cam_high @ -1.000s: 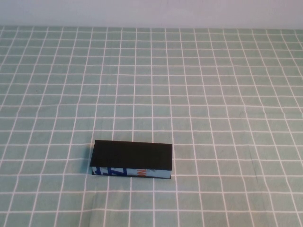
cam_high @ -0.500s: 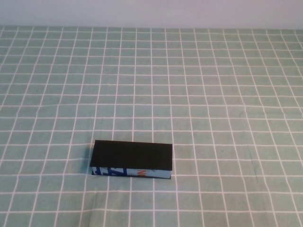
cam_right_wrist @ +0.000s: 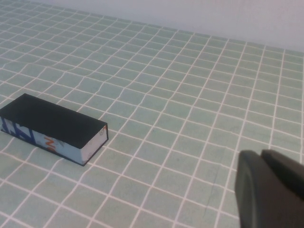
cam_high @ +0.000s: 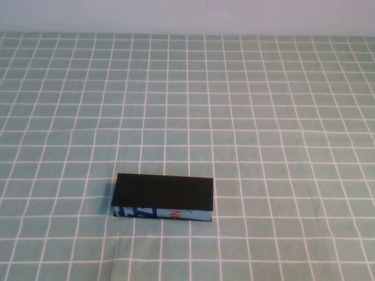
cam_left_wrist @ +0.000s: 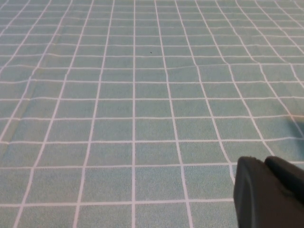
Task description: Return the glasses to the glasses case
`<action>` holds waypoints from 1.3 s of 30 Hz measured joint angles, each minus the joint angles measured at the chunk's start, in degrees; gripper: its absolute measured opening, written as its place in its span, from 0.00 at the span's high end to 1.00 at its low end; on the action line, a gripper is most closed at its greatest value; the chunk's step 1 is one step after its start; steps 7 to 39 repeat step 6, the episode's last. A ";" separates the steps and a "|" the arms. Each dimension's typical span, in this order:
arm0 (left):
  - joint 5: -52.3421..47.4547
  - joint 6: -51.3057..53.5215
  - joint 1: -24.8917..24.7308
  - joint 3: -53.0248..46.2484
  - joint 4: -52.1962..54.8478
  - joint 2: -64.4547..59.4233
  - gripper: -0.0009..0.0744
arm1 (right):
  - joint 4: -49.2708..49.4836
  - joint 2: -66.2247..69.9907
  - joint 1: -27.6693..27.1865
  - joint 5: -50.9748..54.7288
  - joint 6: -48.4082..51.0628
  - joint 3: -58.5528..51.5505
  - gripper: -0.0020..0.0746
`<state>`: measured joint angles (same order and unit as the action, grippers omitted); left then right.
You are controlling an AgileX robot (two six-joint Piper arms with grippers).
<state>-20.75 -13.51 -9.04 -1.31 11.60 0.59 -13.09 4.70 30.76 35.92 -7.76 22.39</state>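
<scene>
The glasses case [cam_high: 163, 193] lies closed on the green checked cloth, near the front and left of centre. Its flat black lid faces up and its blue-and-white front side with the orange mark faces me. It also shows in the right wrist view [cam_right_wrist: 50, 124], away from the right gripper [cam_right_wrist: 262, 156], which hovers over bare cloth with its fingers together and nothing between them. The left gripper [cam_left_wrist: 264, 162] is also shut and empty over bare cloth; the case does not show in its view. The glasses are out of view. Neither gripper shows in the high view.
The green cloth with white grid lines [cam_high: 263, 117] covers the whole table. A pale wall [cam_high: 187, 14] runs along the far edge.
</scene>
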 joint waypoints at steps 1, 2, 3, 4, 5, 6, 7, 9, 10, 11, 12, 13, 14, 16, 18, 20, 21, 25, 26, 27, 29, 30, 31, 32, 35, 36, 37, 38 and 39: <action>0.00 0.00 0.00 0.00 0.00 0.00 0.99 | 0.00 0.00 -0.13 0.00 0.00 0.00 0.99; 0.00 0.00 0.00 0.00 0.00 0.00 0.99 | 0.00 0.00 -0.46 0.00 0.00 0.00 0.99; 0.00 0.00 0.00 0.00 0.00 0.00 0.99 | 0.00 0.00 -1.15 0.00 0.00 -0.12 0.99; 0.00 0.00 0.00 0.00 0.00 0.09 0.99 | 0.00 -0.05 -2.26 -0.11 0.00 -0.23 0.99; 0.00 -0.08 0.00 0.00 0.00 0.09 0.99 | 0.00 -0.14 -3.69 -0.11 0.00 -0.46 0.99; 0.00 -0.08 0.00 0.00 0.00 0.09 0.99 | 0.00 -0.14 -5.00 -0.11 0.00 -0.59 0.99; 0.00 -0.08 0.00 0.00 0.00 0.09 0.99 | 0.00 -0.14 -5.00 -0.11 0.00 -0.59 0.99; 0.00 -0.08 0.00 0.00 0.00 0.09 0.99 | 0.00 -0.14 -5.00 -0.11 0.00 -0.59 0.99; 0.00 -0.08 0.00 0.00 0.00 0.09 0.99 | 0.00 -0.14 -5.00 -0.11 0.00 -0.59 0.99; 0.00 -0.08 0.00 0.00 0.00 0.09 0.99 | 0.00 -0.14 -5.00 -0.11 0.00 -0.59 0.99; 0.00 -0.08 0.00 0.00 0.00 0.09 0.99 | 0.00 -0.14 -5.00 -0.11 0.00 -0.59 0.99; 0.00 -0.08 0.00 0.00 0.00 0.09 0.99 | 0.00 -0.14 -5.00 -0.11 0.00 -0.59 0.99; 0.00 -0.08 0.00 0.00 0.00 0.09 0.99 | 0.00 -0.14 -5.00 -0.11 0.00 -0.59 0.99; 0.00 -0.08 0.00 0.00 0.00 0.09 0.99 | 0.00 -0.14 -5.00 -0.11 0.00 -0.59 0.99; 0.00 -0.08 0.00 0.00 0.00 0.09 0.99 | 0.00 -0.14 -5.00 -0.11 0.00 -0.59 0.99; 0.00 -0.08 0.00 0.00 0.00 0.09 0.99 | 0.00 -0.14 -5.00 -0.11 0.00 -0.59 0.99; 0.00 -0.08 0.00 0.00 0.00 0.09 0.99 | 0.00 -0.14 -5.00 -0.11 0.00 -0.59 0.99; 0.00 -0.08 0.00 0.00 0.00 0.09 0.99 | 0.00 -0.14 -5.00 -0.11 0.00 -0.59 0.99; 0.00 -0.08 0.00 0.00 0.00 0.09 0.99 | 0.00 -0.14 -5.00 -0.11 0.00 -0.59 0.99; 0.00 -0.08 0.00 0.00 0.00 0.09 0.99 | 0.00 -0.14 -5.00 -0.11 0.00 -0.59 0.99; 0.00 -0.08 0.00 0.00 0.00 0.09 0.99 | 0.00 -0.14 -5.00 -0.11 0.00 -0.59 0.99; 0.00 -0.08 0.00 0.00 0.00 0.09 0.99 | 0.00 -0.14 -5.00 -0.11 0.00 -0.59 0.99; 0.00 -0.08 0.00 0.00 0.00 0.09 0.99 | 0.00 -0.14 -5.00 -0.11 0.00 -0.59 0.99; 0.00 -0.08 0.00 0.00 0.00 0.09 0.99 | 0.00 -0.14 -5.00 -0.11 0.00 -0.59 0.99; 0.00 -0.08 0.00 0.00 0.00 0.09 0.99 | 0.00 -0.14 -5.00 -0.11 0.00 -0.59 0.99; 0.00 -0.08 0.00 0.00 0.00 0.09 0.99 | 0.00 -0.14 -5.00 -0.11 0.00 -0.59 0.99; 0.00 -0.08 0.00 0.00 0.00 0.09 0.99 | 0.00 -0.14 -5.00 -0.11 0.00 -0.59 0.99; 0.00 -0.08 0.00 0.00 0.00 0.09 0.99 | 0.00 -0.14 -5.00 -0.11 0.00 -0.59 0.99; 0.00 -0.08 0.00 0.00 0.00 0.09 0.99 | 0.00 -0.14 -5.00 -0.11 0.00 -0.59 0.99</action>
